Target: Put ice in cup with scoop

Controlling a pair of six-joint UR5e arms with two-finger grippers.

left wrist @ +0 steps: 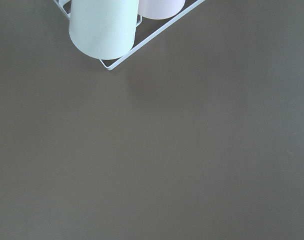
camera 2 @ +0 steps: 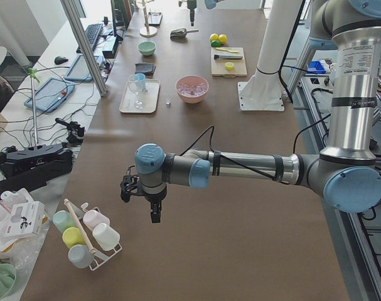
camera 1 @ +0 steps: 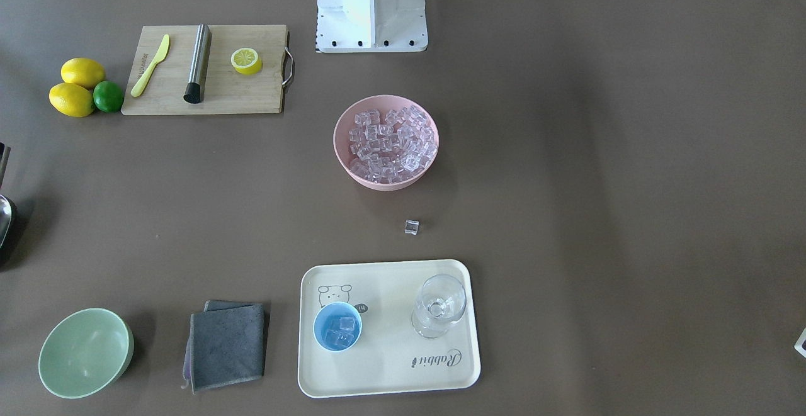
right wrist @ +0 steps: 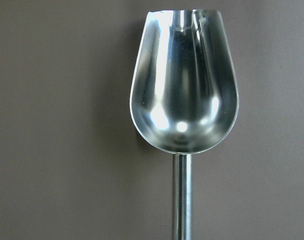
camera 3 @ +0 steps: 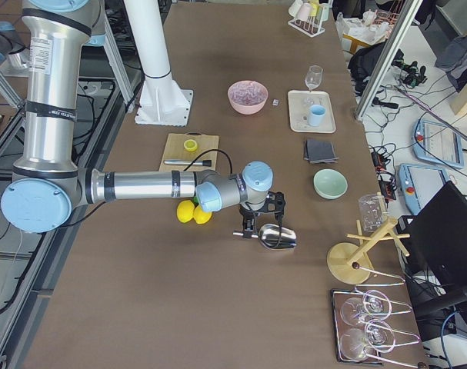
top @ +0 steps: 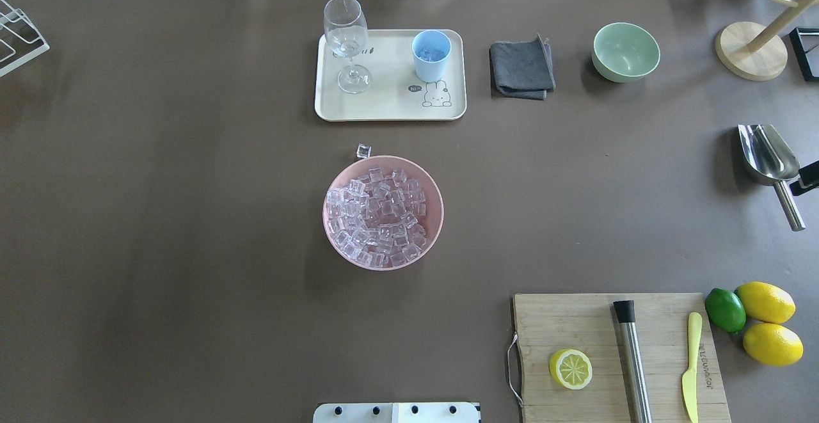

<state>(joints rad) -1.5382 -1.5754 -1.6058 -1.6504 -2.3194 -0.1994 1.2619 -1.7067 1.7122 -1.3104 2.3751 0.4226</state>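
Your scoop [top: 768, 154] is near the table's right end, its trough empty, with the right gripper [camera 3: 260, 223] at its handle; it is open, not gripping. Ice [camera 1: 343, 333] lies in the cup [top: 431, 55] on the tray [camera 1: 390, 372]. 1 stray cube [camera 1: 412, 227] sits between the tray and the pink bowl [camera 1: 378, 184] of ice. You cannot tell whether the left gripper [camera 2: 154, 213], well apart, is closed.

Overhead cam sits behind the robot base [top: 397, 412] looking forward and down; front-facing cam looks steeply down from the opposite side, both sharing the pink bowl [camera 1: 384, 183] and tray [camera 1: 390, 365] on the tabletop [camera 1: 567, 214]. Side cams look along the tabletop from each end, left arm [camera 2: 240, 168] near in one, right arm [camera 3: 141, 186] near in the other. Left wrist cam looks close onto bare tabletop and a pale tumbler [left wrist: 104, 25]; right wrist cam sits close above the scoop [right wrist: 184, 90].
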